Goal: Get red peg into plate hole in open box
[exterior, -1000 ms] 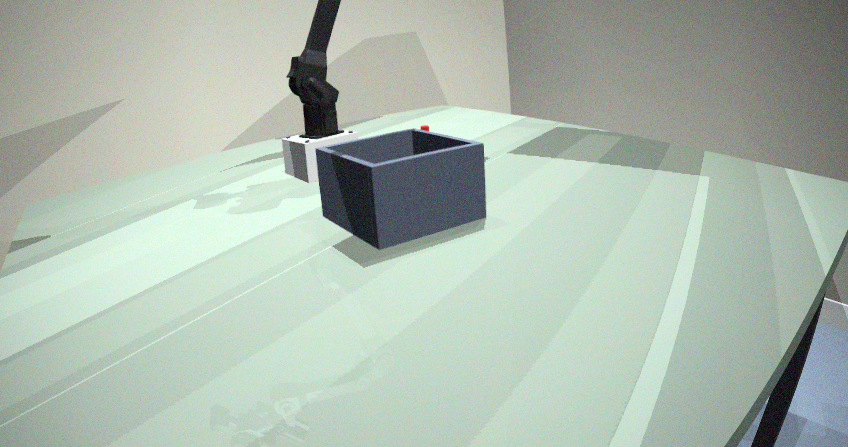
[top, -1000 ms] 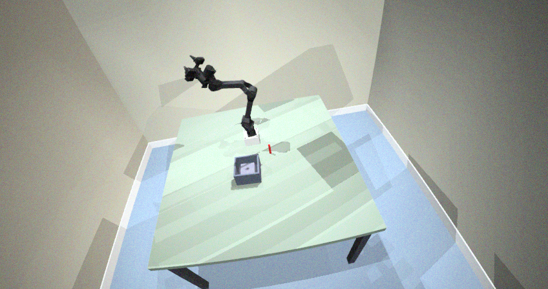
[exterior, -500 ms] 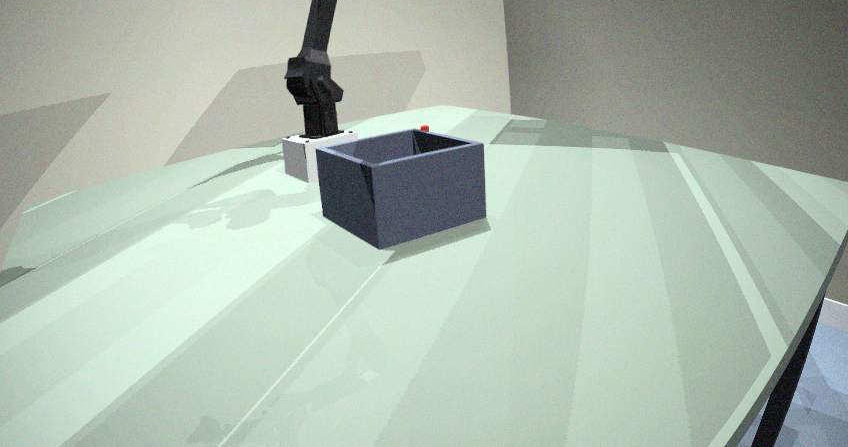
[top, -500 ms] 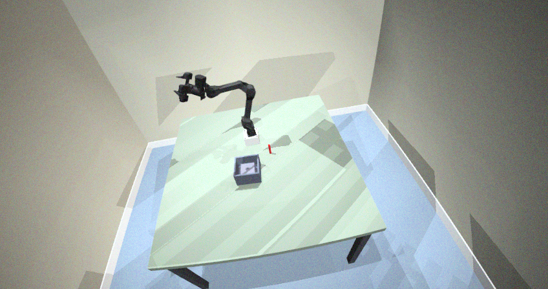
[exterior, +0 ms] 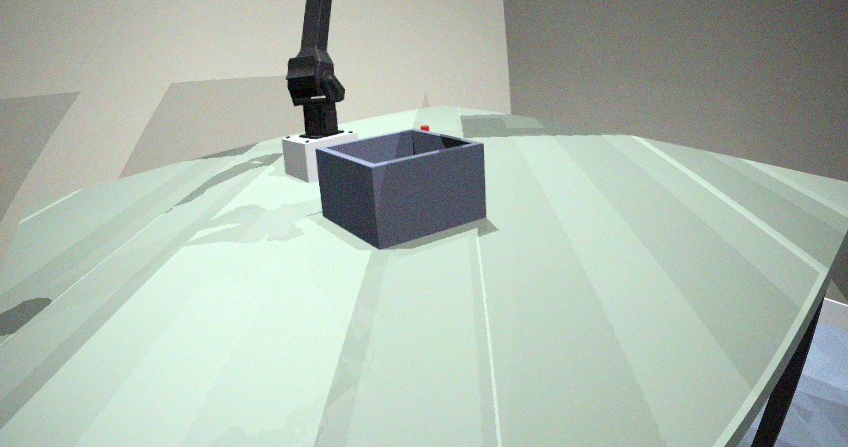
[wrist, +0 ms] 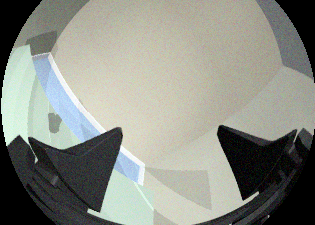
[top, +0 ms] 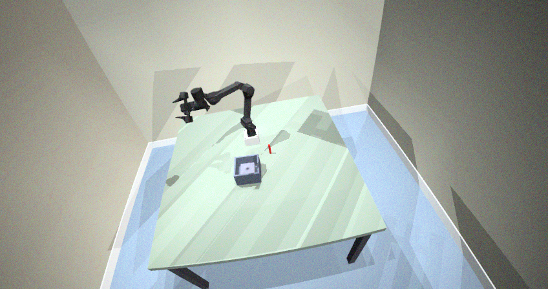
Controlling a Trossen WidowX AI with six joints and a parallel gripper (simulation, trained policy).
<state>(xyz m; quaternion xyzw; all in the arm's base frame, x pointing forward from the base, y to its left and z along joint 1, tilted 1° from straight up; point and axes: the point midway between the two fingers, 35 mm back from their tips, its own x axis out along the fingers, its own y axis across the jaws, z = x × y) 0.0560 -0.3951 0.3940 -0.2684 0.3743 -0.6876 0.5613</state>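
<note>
the black two-fingered gripper [top: 175, 109] [wrist: 172, 132] stood wide apart with nothing between its fingers, and it was well off from what it had to fetch. in the top view it hung high at the upper left, out by the table's far edge, with its fingertips aimed leftward. the slim red peg [top: 269, 149] [exterior: 424, 128] lay the other way, to the right and lower in that view, beyond the white block-shaped arm base [top: 252, 140] [exterior: 295, 159].

the peg was on the pale green table [top: 307, 210] [exterior: 593, 325], outside the open slate-blue box [top: 247, 179] [exterior: 430, 188] and near its upper right corner as seen from above. its long axis looked upright: the exterior view showed only a red top past the box's back rim, with the rest hidden. the wrist view held wall, a strip of floor and some table, but neither peg nor box.

so the next move called for a broad swing back across the base, with the fingers turned downward to straddle the upright shaft. the nearby box wall could have crowded a low approach. the pale square plate [top: 242, 169] with its dark central hole [top: 247, 168] was a later concern, the peg not yet lifted.
</note>
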